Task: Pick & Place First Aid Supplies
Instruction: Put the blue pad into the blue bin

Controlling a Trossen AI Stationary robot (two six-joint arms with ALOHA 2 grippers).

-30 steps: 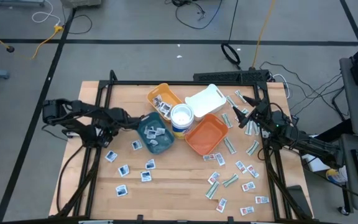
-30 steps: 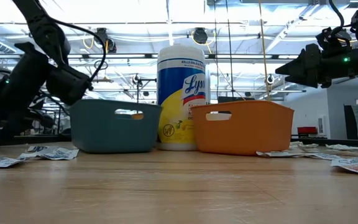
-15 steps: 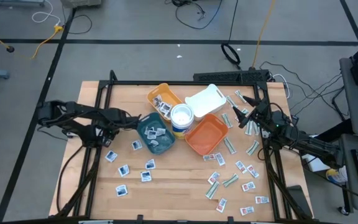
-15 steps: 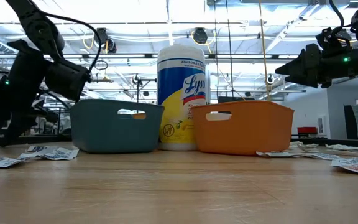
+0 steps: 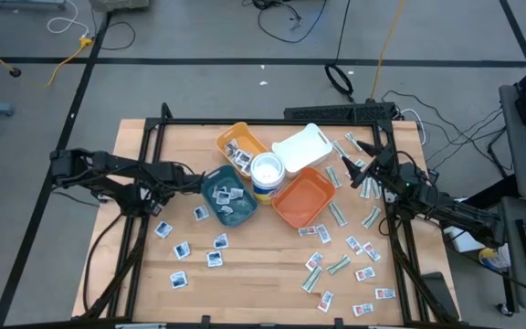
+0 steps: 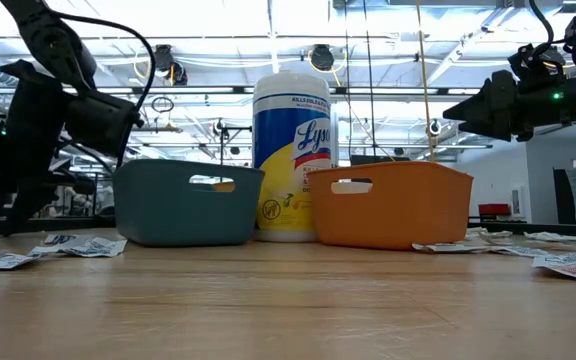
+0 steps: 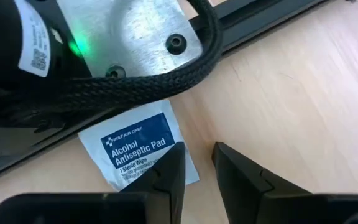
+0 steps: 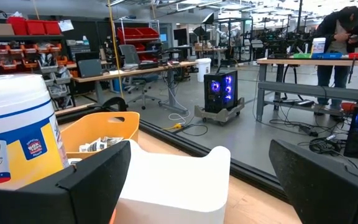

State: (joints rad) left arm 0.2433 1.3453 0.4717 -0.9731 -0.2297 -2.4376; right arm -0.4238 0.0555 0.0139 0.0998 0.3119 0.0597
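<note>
Your left gripper (image 5: 193,180) sits low over the table just beside the teal tray (image 5: 228,197), on the side away from the tub; in the left wrist view its fingers (image 7: 166,177) stand close together with a narrow gap between them and nothing pinched in that gap; call it nearly closed, empty. An Alcohol Antiseptic Pad packet (image 7: 138,149) lies flat on the wood right at one fingertip, partly under a braided cable (image 7: 135,84); whether the finger touches it, you cannot tell.

Your right gripper (image 5: 361,176) hangs above the table's right side, fingers (image 8: 86,180) spread wide, nothing between them; ahead of it sit the white tray (image 8: 176,180), the yellow tray (image 8: 101,134) with packets inside, and the wipes tub (image 8: 17,127).

First aid supplies (image 5: 341,265) lie scattered on the wood; green-white strips and red-marked packets below and beside your right gripper; blue-marked white squares (image 5: 183,249) below your left gripper; several more already in the teal tray just past its fingertips. The orange tray (image 5: 303,197) stands between the two grippers, next to the tub.

A person (image 8: 344,43) stands at a far bench in the room.
</note>
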